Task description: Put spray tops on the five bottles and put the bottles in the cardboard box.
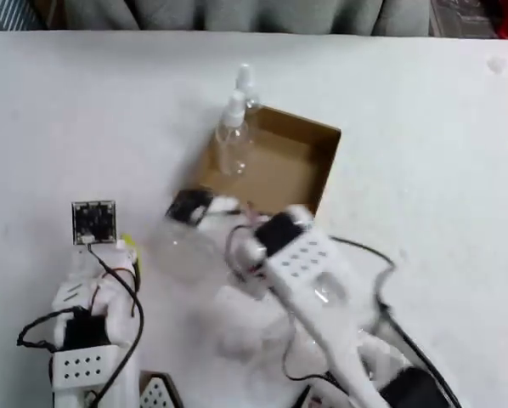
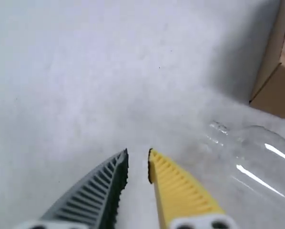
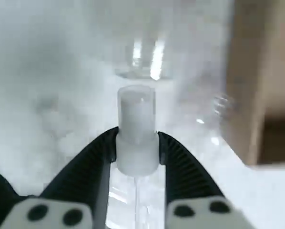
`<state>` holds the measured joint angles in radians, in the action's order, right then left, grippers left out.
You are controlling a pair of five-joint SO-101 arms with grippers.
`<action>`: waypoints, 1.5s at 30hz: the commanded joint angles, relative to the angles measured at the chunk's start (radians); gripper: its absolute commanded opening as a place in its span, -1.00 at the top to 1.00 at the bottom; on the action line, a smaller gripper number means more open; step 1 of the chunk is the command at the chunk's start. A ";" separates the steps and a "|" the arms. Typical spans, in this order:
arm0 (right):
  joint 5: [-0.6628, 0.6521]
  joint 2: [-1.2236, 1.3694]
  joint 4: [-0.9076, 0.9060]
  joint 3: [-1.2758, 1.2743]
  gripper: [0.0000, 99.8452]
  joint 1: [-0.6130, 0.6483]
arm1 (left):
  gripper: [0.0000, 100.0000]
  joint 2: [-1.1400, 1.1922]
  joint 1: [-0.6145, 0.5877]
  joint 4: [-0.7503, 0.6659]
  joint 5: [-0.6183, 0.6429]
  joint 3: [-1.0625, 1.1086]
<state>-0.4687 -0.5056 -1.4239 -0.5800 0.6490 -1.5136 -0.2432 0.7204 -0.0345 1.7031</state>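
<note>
My right gripper (image 3: 137, 143) is shut on a white spray top (image 3: 137, 136), its black fingers (image 3: 92, 160) on either side of the collar. Just beyond the top is a clear bottle's wide base (image 3: 143, 64). From above, that gripper (image 1: 190, 208) hangs by the near left corner of the cardboard box (image 1: 318, 174), over a clear bottle (image 1: 179, 248). Two bottles with spray tops (image 1: 234, 136) stand at the box's far left corner. My left gripper (image 2: 137, 160), grey and yellow, rests low over the table, all but shut with nothing in it. The clear bottle (image 2: 257, 164) lies beside it.
A box corner (image 2: 276, 71) shows past the clear bottle in the left wrist view, and the box wall (image 3: 259, 81) stands close beside my right gripper. The left arm (image 1: 88, 331) sits at the near left. Black cables (image 1: 390, 314) trail by the right arm's base.
</note>
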 commanded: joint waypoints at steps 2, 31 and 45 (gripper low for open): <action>-0.018 -0.179 -0.127 0.066 0.97 -0.208 | 0.86 -0.021 -0.007 -0.032 -0.011 -0.005; 0.072 -0.007 0.693 -0.531 0.97 -0.826 | 0.85 -0.021 0.120 0.126 0.126 -0.123; 0.072 0.065 0.707 -0.497 0.97 -0.828 | 0.85 -0.018 0.125 0.327 0.149 -0.416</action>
<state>-0.3966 -0.4411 -0.7304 -1.1185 -0.1688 -1.5136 -0.1158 1.0180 0.0806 1.3932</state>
